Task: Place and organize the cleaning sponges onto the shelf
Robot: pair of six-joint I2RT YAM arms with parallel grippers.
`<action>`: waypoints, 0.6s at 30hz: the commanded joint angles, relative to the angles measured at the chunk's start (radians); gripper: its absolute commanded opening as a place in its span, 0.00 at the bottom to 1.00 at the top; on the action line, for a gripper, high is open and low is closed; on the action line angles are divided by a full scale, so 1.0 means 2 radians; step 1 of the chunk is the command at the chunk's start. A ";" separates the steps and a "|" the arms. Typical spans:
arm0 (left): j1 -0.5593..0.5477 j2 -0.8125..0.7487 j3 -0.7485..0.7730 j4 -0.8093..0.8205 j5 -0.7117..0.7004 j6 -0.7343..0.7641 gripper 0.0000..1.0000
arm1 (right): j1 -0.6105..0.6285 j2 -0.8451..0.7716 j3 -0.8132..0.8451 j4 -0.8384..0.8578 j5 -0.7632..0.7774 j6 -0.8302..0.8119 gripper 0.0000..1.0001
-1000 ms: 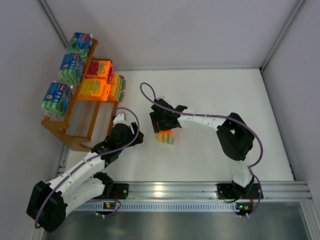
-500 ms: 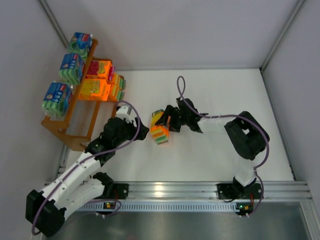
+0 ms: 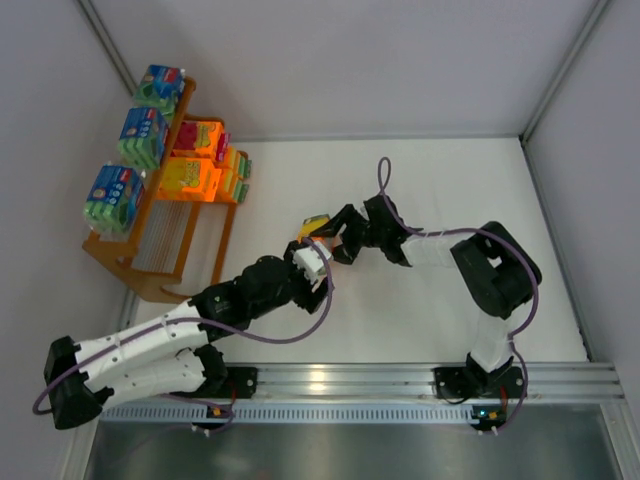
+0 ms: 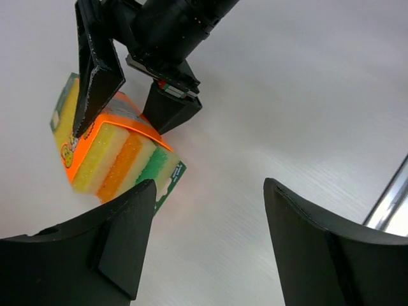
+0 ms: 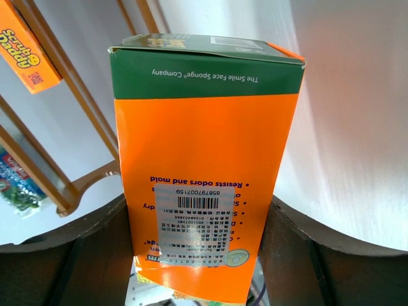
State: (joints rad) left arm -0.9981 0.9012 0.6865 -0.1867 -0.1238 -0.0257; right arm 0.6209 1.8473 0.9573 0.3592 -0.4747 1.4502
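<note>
Shelf point(image 3: 150, 285) stocked with blue-green packs point(image 3: 140, 135) and orange packs point(image 3: 195, 160)
One orange pack point(image 5: 204, 185) is clamped in right jaws; left jaws spread apart.

In the last second my right gripper point(image 3: 328, 236) has lifted the orange sponge pack point(image 3: 313, 226) off the table point(image 3: 430, 180) and carried it farther from my bases, while my left gripper point(image 3: 318, 264) has swung away from the shelf point(image 3: 160, 285) to arrive just beside that pack.
</note>
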 commanded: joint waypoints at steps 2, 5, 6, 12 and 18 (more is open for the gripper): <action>-0.041 -0.003 0.012 0.013 -0.114 0.125 0.74 | -0.011 -0.029 0.026 0.018 -0.041 0.046 0.64; -0.042 0.009 0.016 0.012 -0.134 0.155 0.74 | -0.017 -0.034 0.021 0.018 -0.059 0.059 0.64; -0.044 0.015 0.013 0.012 -0.137 0.170 0.74 | -0.019 -0.035 0.014 0.024 -0.063 0.072 0.64; -0.052 0.027 0.007 0.014 -0.134 0.195 0.73 | -0.027 -0.044 -0.011 0.036 -0.076 0.103 0.63; -0.052 0.046 0.004 0.014 -0.126 0.189 0.70 | -0.027 -0.042 0.011 0.024 -0.080 0.106 0.64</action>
State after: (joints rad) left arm -1.0977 0.9676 0.6865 -0.1867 -0.3653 0.3286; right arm 0.5751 1.8038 0.9428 0.3737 -0.6098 1.6390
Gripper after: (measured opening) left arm 0.704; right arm 0.668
